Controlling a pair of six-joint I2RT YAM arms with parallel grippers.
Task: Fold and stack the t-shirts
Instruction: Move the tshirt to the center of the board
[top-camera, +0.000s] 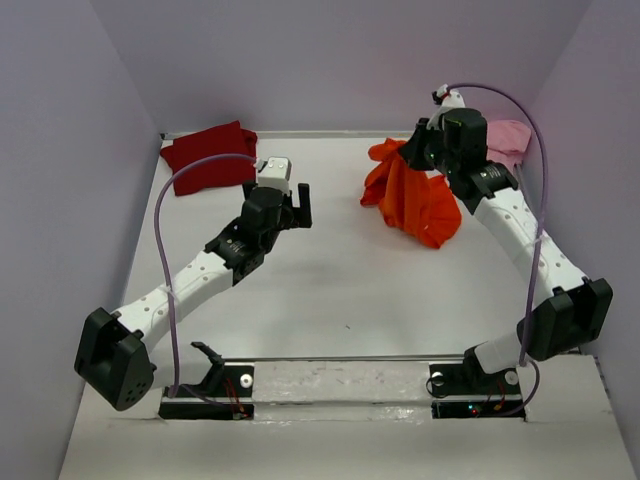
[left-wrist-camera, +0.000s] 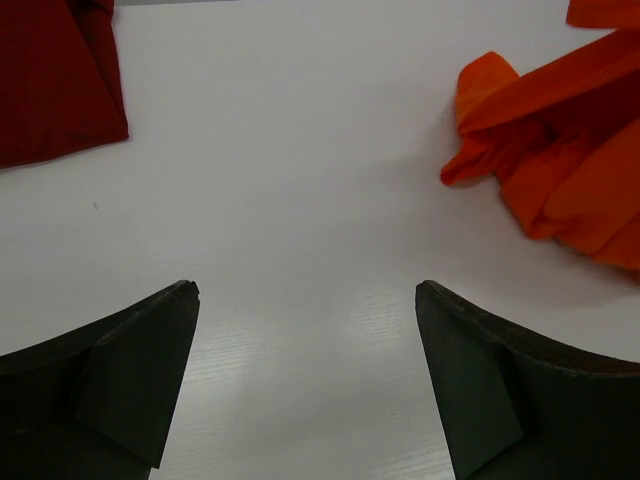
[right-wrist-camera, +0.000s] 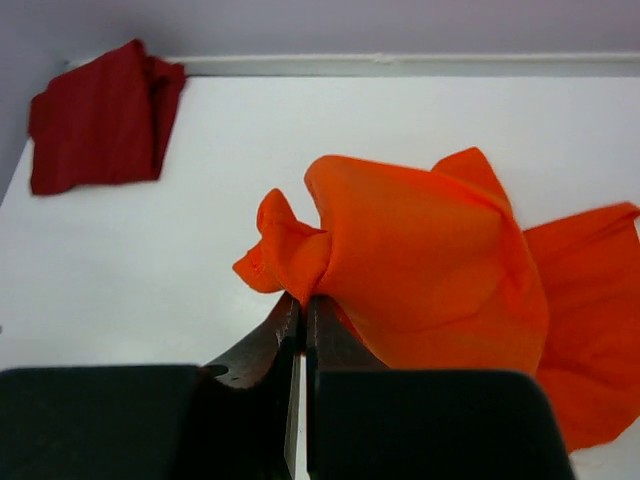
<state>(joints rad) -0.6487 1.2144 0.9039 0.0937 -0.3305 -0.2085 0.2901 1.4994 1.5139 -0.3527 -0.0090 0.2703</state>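
The right gripper (right-wrist-camera: 300, 302) is clamped tight on a bunched fold of the orange t-shirt (right-wrist-camera: 420, 250), which is lifted into a crumpled peak, its lower part draped on the table (top-camera: 330, 290). The left gripper (left-wrist-camera: 305, 290) is held spread wide and empty, left of the orange t-shirt. The dark red t-shirt (top-camera: 208, 157) is laid folded farther left. The pale pink t-shirt (top-camera: 508, 140) is partly hidden just right of the orange t-shirt.

1 t-shirt (top-camera: 208, 158) far left — 2 t-shirts (top-camera: 425, 205) far right.
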